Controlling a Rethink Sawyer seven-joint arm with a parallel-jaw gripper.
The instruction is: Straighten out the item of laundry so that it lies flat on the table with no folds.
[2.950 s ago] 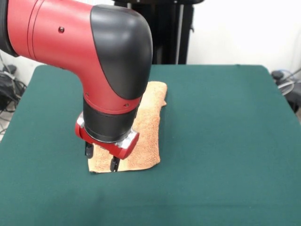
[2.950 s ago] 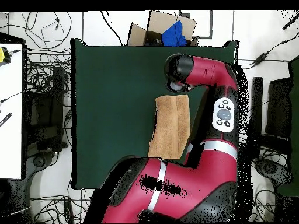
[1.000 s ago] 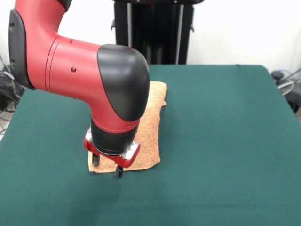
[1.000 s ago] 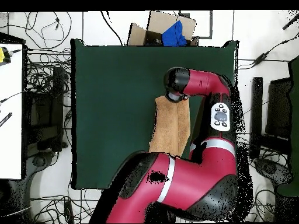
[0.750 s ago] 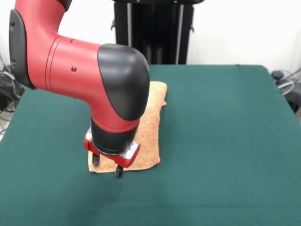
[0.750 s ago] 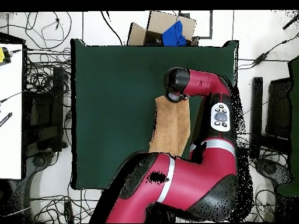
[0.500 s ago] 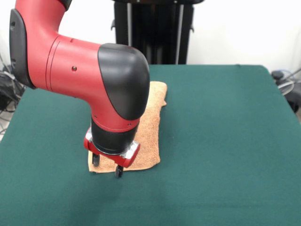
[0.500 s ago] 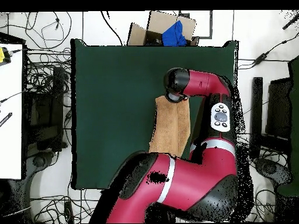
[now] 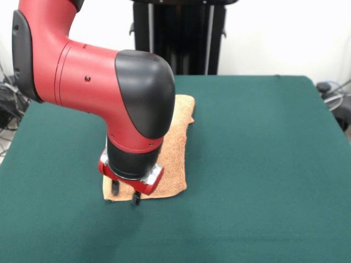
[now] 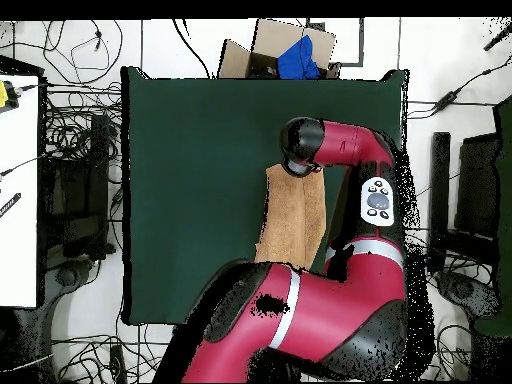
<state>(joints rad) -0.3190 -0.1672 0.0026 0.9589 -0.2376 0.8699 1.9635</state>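
The light orange-tan towel (image 9: 174, 148) lies as a narrow strip folded along its length on the dark green table (image 9: 263, 164). Its far end is bunched. My gripper (image 9: 125, 193) points straight down at the towel's near left corner, at the height of the cloth. One fingertip (image 9: 115, 187) is on the towel and the other is at its near edge, a small gap apart. In the overhead view the towel (image 10: 293, 215) runs away from the robot's base on the table (image 10: 200, 180). There the arm's black wrist (image 10: 302, 148) covers the towel's far end and hides the gripper.
The red arm fills the left half of the front view and hides part of the towel. The black pedestal (image 9: 178, 35) stands behind the table. A cardboard box with a blue item (image 10: 285, 55) sits past the table's far edge. Cables lie on the floor around the table.
Over three seconds the gripper came down onto the towel's near corner. In the last half second the two fingertips have drawn slightly closer together. The towel has not moved.
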